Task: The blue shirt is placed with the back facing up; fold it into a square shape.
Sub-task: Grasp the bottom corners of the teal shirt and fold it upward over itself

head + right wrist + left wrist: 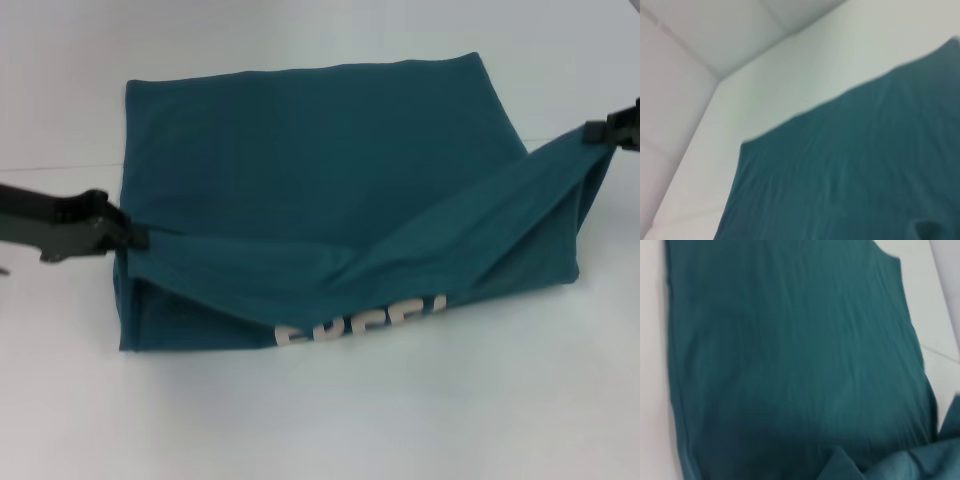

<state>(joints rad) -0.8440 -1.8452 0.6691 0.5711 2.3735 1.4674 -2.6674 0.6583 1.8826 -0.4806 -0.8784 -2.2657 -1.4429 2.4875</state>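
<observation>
Clamped fingers at both sides: the blue shirt point(320, 160) sprawls across the white table point(320, 420), its near edge lifted into a fold. Left gripper point(138, 238) pinches the left corner, right gripper point(598, 132) holds the right corner higher. White lettering point(360, 322) peeks underneath.

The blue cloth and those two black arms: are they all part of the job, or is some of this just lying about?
Part of the job:
- blue shirt, near edge lifted, white lettering showing
- left gripper, gripping its left edge
- right gripper, gripping its right corner

Just lying about:
- only the white table
</observation>
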